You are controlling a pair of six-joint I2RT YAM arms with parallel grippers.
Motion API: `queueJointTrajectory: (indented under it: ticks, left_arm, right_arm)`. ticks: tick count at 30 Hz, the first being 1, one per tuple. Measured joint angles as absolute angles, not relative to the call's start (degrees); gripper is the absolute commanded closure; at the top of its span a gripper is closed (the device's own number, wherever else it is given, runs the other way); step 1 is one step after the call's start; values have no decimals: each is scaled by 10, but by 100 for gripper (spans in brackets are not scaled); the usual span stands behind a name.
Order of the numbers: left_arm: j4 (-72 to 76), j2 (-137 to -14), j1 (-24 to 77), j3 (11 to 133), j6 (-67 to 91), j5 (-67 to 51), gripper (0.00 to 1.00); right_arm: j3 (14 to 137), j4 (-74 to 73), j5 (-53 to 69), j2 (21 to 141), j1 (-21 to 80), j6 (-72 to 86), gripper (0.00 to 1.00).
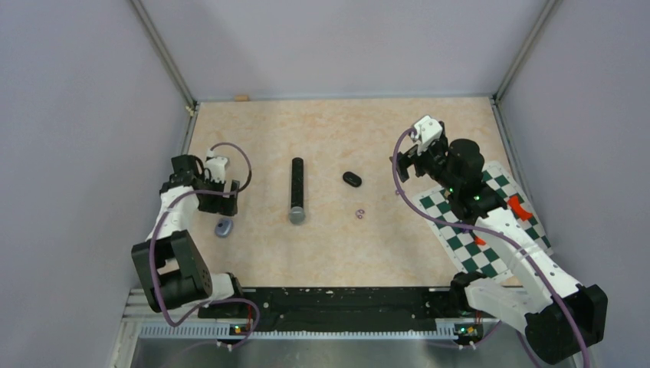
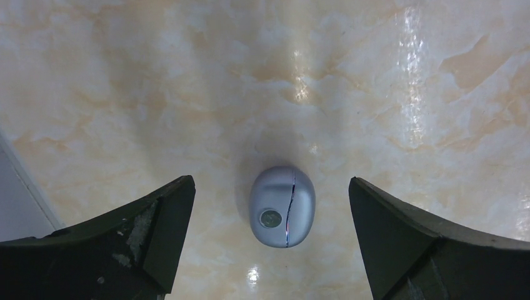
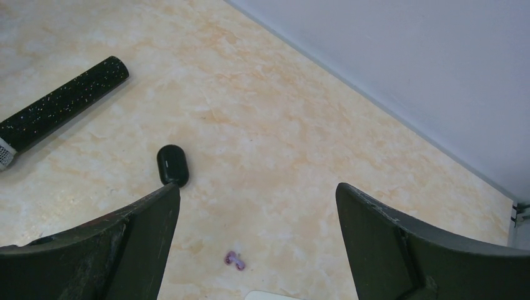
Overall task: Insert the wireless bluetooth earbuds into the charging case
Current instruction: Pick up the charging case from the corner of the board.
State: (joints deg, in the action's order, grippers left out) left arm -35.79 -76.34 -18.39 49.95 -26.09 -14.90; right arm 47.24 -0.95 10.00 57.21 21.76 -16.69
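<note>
left pincer (image 2: pixel 270 182) apart over grey case (image 2: pixel 282 206); right pincer (image 3: pixel 257 187) apart, clear of purple earbuds (image 3: pixel 234 260), black capsule (image 3: pixel 172 164).

Overhead above table (image 1: pixel 329 253); wrist views close, apparently downward

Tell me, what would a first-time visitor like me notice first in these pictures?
Probably the long black microphone lying in the middle of the marbled table. Next comes the silver egg-shaped pod at the left, sitting right between the wide-open fingers of the left pincer. On the right, a green-and-white checkered mat shows under the other arm.
</note>
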Motion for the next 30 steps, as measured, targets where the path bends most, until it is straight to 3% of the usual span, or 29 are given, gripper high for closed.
queueJointTrajectory:
  ticks: [6, 12, 15, 21, 27, 30]
  left_arm:
    - [-342, -773, -184, 463, -287, -134, 3]
    - [-312, -813, -184, 430, -298, -99, 19]
    - [-306, -820, -184, 427, -298, -96, 35]
    - [-296, -824, -183, 428, -302, -98, 80]
    - [-330, -815, -173, 441, -315, -137, 82]
    - [-359, -784, -122, 470, -319, -157, 82]
  right_arm:
    - [472, -10, 100, 572, 218, -166, 7]
    - [472, -10, 100, 572, 218, -166, 7]
    - [472, -10, 100, 572, 218, -166, 7]
    - [472, -10, 100, 572, 218, -166, 7]
    - [472, -9, 100, 578, 218, -162, 6]
    - [472, -9, 100, 586, 218, -153, 4]
